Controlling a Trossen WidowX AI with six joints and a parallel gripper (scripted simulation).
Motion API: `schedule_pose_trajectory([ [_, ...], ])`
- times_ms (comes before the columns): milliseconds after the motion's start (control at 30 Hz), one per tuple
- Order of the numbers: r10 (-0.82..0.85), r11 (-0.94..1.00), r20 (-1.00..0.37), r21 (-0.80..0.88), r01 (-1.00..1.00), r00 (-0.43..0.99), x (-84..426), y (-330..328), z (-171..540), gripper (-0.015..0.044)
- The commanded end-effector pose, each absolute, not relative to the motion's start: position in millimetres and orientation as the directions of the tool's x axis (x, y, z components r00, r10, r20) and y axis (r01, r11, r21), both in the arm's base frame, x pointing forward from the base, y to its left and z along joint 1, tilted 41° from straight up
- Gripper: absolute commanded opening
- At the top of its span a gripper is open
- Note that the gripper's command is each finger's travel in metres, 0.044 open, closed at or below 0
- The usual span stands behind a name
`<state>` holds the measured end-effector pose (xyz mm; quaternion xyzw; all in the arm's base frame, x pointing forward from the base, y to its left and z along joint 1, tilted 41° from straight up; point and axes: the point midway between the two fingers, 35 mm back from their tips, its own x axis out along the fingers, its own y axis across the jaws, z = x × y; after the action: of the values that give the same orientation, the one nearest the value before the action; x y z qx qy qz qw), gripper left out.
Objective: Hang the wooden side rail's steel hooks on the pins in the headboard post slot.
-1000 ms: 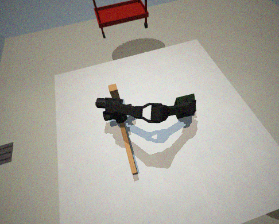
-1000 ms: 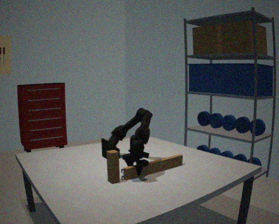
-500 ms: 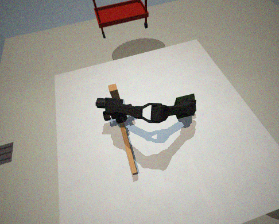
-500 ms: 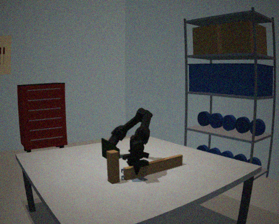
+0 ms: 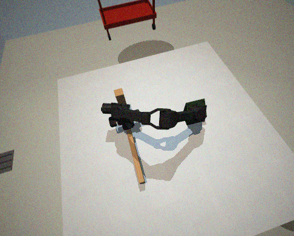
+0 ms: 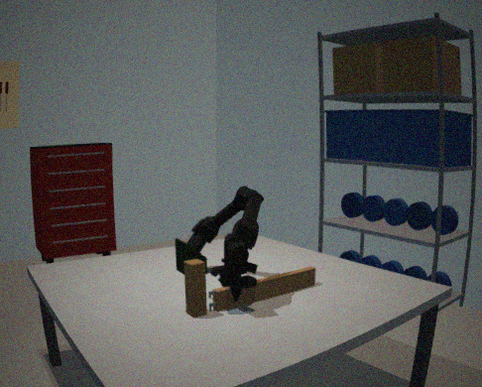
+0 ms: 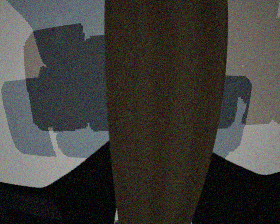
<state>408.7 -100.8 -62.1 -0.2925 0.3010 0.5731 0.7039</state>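
The wooden side rail (image 5: 135,157) (image 6: 285,287) (image 7: 165,75) stands on its long edge, low at the table. Its far end rests on the table; I cannot tell whether the hook end is slightly raised. Two small steel hooks (image 6: 211,301) on its near end face the post across a narrow gap, not touching it. The upright wooden headboard post (image 5: 118,92) (image 6: 195,290) stands on the table; its slot and pins are hidden. My gripper (image 6: 237,295) (image 7: 146,142) is shut on the rail near the hook end, with a finger on each side. The fingertips are hidden in the top view.
The arm's base (image 5: 196,112) is on the table (image 5: 91,193) (image 6: 124,318), with a dark green panel beside it. The arm arches over to the rail. A red drawer cabinet (image 6: 74,198) and a shelf rack (image 6: 321,198) stand beyond the table, as does a red cart (image 5: 128,15).
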Motion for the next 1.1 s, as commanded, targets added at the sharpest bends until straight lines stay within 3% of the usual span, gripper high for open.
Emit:
schedule_pose_trajectory([
  [0, 0.633, 0.172, -0.757, -0.064, -0.983, 0.16, 405.3, -100.1, -62.4, 0.0],
  [1067, 0.633, 0.172, -0.757, -0.064, -0.983, 0.16, 403.4, -101.4, -61.0, 0.0],
])
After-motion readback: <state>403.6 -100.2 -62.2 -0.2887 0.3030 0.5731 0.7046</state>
